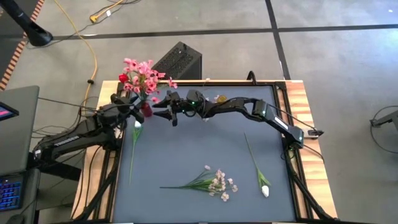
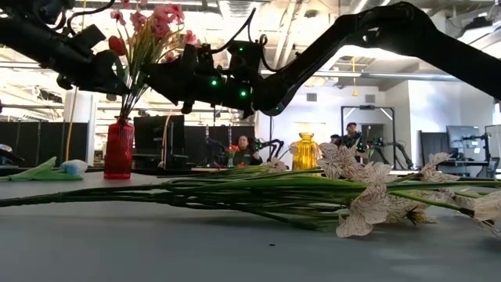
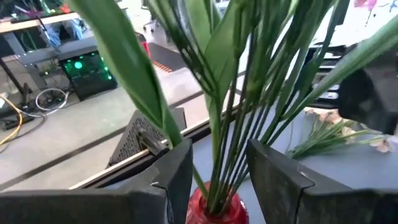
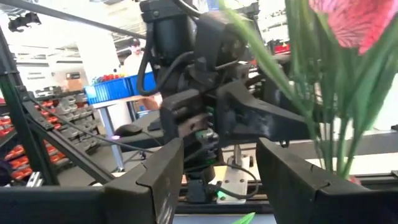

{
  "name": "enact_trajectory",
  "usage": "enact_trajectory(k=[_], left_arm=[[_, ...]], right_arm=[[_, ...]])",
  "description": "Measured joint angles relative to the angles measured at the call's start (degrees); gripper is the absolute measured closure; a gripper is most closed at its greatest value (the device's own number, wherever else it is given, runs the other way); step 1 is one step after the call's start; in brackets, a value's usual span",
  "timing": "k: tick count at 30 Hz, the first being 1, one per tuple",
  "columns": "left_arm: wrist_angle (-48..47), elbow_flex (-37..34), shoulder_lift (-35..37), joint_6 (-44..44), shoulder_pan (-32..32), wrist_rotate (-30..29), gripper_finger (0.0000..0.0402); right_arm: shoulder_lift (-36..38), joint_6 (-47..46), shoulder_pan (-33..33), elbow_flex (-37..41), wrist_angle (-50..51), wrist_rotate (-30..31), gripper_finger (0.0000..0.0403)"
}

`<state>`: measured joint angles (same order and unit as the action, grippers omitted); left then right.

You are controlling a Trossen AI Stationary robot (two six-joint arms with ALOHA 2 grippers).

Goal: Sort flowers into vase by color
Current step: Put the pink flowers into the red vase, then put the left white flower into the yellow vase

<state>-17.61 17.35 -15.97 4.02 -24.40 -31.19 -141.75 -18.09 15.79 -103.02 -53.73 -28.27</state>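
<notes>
A red vase [image 1: 146, 110] [image 2: 119, 149] stands near the table's far left corner, with pink blossom sprays [image 1: 144, 71] and a red tulip [image 1: 124, 78] standing in it by their stems. My left gripper [image 1: 132, 107] [image 3: 217, 177] is open just above the vase mouth [image 3: 214, 208], one finger on either side of the green stems [image 3: 233, 124]. My right gripper [image 1: 163, 102] [image 4: 214, 180] is open and empty, close to the vase's right side. Flat on the table lie two white tulips [image 1: 136, 126] [image 1: 265, 190] and a pale blossom spray [image 1: 219, 184] [image 2: 368, 192].
A yellow vase [image 1: 221, 98] [image 2: 305, 151] stands at the far edge, right of the red vase and under my right arm. The dark mat's middle [image 1: 205, 146] is bare. A raised frame [image 1: 292, 93] edges the table. People sit at benches beyond the far edge [image 2: 244, 149].
</notes>
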Motion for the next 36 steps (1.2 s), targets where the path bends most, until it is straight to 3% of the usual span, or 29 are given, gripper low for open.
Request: enact_trajectory(k=[13,30,36], left_arm=[[-8.03,0.65,0.0,14.94,0.0,4.62,0.0258],[-12.55,0.65,-0.15,28.54,0.14,18.94,0.0258],[-15.02,0.65,-0.15,30.05,2.58,22.57,0.0258]], right_arm=[[0.0,-0.11,0.16,0.0,0.08,-0.12,0.0176],[0.0,-1.57,0.62,0.01,0.87,-1.95,0.0176],[0.0,-2.38,1.59,0.02,1.26,-5.47,0.0176]])
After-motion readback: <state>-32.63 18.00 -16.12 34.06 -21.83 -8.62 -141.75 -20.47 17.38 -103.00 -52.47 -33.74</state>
